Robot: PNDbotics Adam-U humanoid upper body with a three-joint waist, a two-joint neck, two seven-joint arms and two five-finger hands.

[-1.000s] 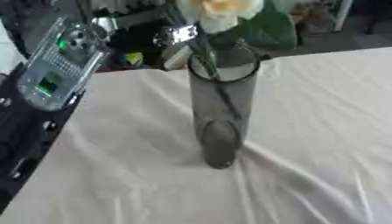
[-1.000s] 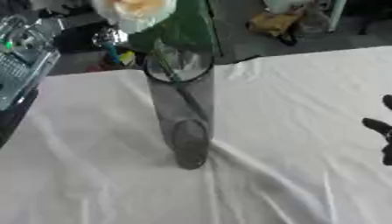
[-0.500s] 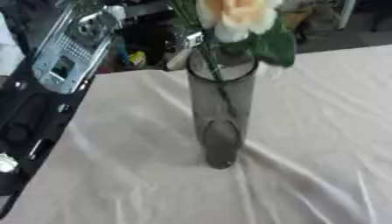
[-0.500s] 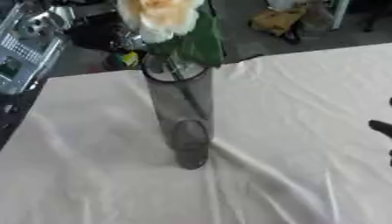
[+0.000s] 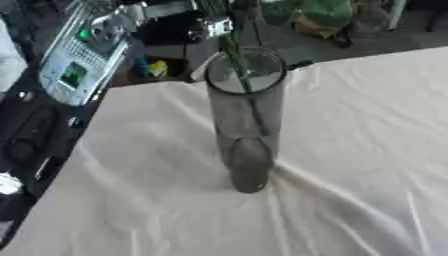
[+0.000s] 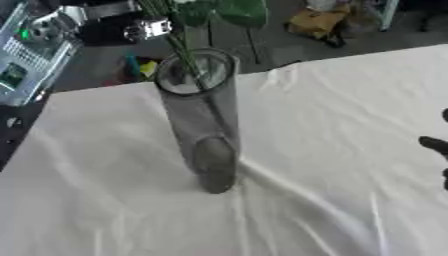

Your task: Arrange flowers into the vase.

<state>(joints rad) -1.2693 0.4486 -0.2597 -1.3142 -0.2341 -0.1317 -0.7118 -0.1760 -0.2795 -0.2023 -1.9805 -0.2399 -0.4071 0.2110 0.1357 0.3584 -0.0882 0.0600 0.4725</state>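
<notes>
A tall dark glass vase (image 5: 248,120) stands upright on the white cloth. A green flower stem (image 5: 231,50) leans into its mouth from above, and its bloom is cut off by the top edge; green leaves (image 6: 233,10) show there. My left hand (image 5: 206,26), black and silver, is at the stem just above the vase rim and appears curled on it, with its silver forearm (image 5: 80,62) coming in from the upper left. Only dark fingertips of my right hand (image 6: 434,145) show at the right edge, spread and holding nothing.
The white cloth-covered table (image 5: 350,150) is creased, with its far edge just behind the vase. Beyond that edge are the floor, a yellow-green item (image 5: 156,69) and bags (image 6: 319,20). My own black left arm covers the table's left side.
The bloom has risen out of the top of the picture while the stem stays in the vase mouth. My left forearm has shifted right. The right hand barely moved.
</notes>
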